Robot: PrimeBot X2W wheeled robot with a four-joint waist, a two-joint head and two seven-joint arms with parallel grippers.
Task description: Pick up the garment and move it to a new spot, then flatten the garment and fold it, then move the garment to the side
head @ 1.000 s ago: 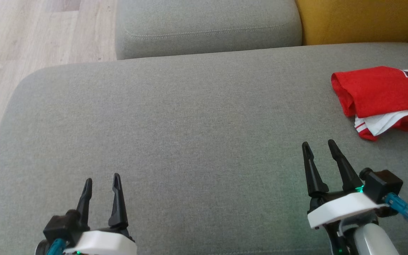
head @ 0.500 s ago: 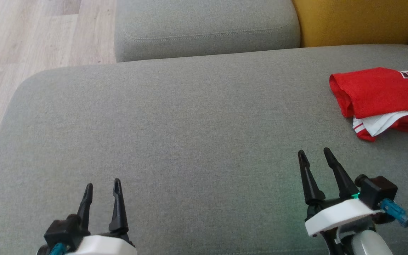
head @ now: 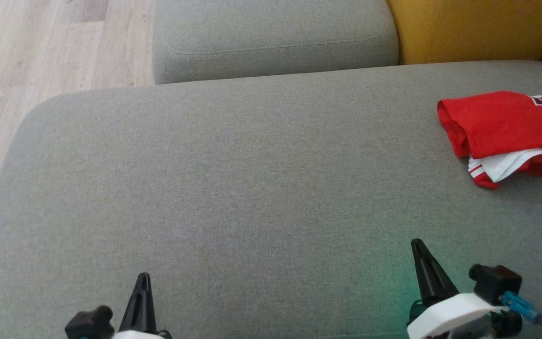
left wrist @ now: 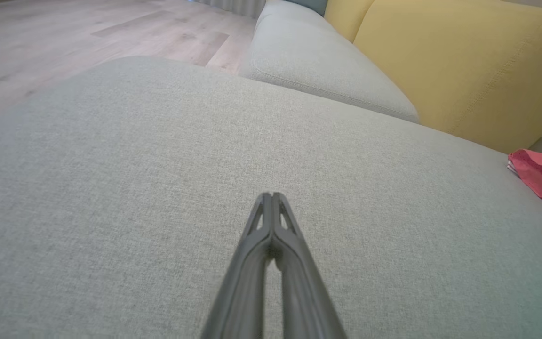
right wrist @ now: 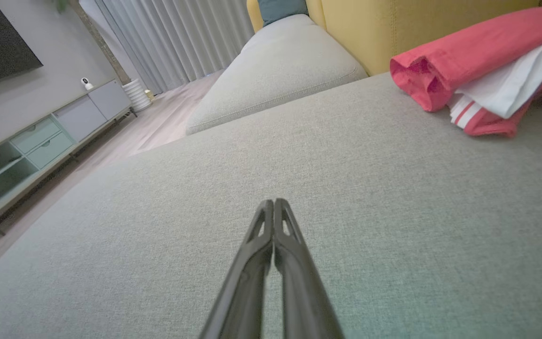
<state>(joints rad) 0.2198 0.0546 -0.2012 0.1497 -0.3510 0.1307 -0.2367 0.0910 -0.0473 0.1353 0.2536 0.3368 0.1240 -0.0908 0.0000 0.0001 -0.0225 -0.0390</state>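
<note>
The garment [head: 506, 127], a red jersey with white trim, lies folded at the far right of the grey sofa seat [head: 252, 188]. It also shows at the right edge of the left wrist view as the garment [left wrist: 541, 176] and at the upper right of the right wrist view as the garment [right wrist: 482, 70]. My left gripper [head: 142, 278] sits low at the bottom left, shut with nothing in it, fingers pressed together [left wrist: 271, 197]. My right gripper [head: 417, 245] is at the bottom right, well short of the garment, also shut and empty [right wrist: 273, 203].
A second grey cushion [head: 271, 37] lies beyond the seat, with a yellow backrest [head: 478, 28] at the upper right. Wooden floor [head: 31, 70] runs along the left edge. A low cabinet [right wrist: 31, 146] and curtains [right wrist: 177, 37] stand far off.
Both grippers have shut from open and drawn back toward the bottom of the head view. The garment has stayed where it was.
</note>
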